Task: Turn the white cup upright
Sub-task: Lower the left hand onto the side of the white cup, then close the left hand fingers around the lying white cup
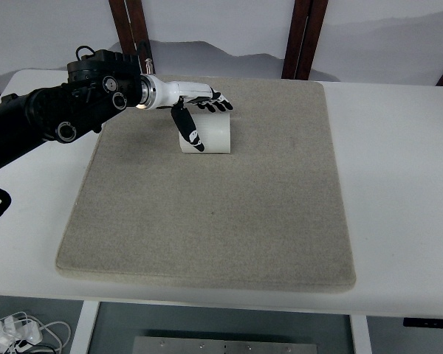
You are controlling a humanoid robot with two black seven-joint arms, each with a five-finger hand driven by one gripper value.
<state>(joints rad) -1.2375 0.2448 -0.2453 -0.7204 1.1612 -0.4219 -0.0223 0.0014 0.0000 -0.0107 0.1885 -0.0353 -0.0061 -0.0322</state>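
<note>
The white cup [210,134] sits on the grey mat [214,214] near its far edge; I cannot tell whether it is on its side or upside down. My left hand [201,116] reaches in from the left on a black arm and straddles the cup. Its fingers [215,105] stretch along the cup's far side and the thumb lies across its near face, but the hand is open, not closed on the cup. The hand hides the cup's top left part. The cup still touches the mat. My right arm is out of view.
The mat lies on a white table [399,184] with bare margins on the left and right. Dark wooden posts [304,37] stand behind the table's far edge. White cables [18,332] lie on the floor at the lower left.
</note>
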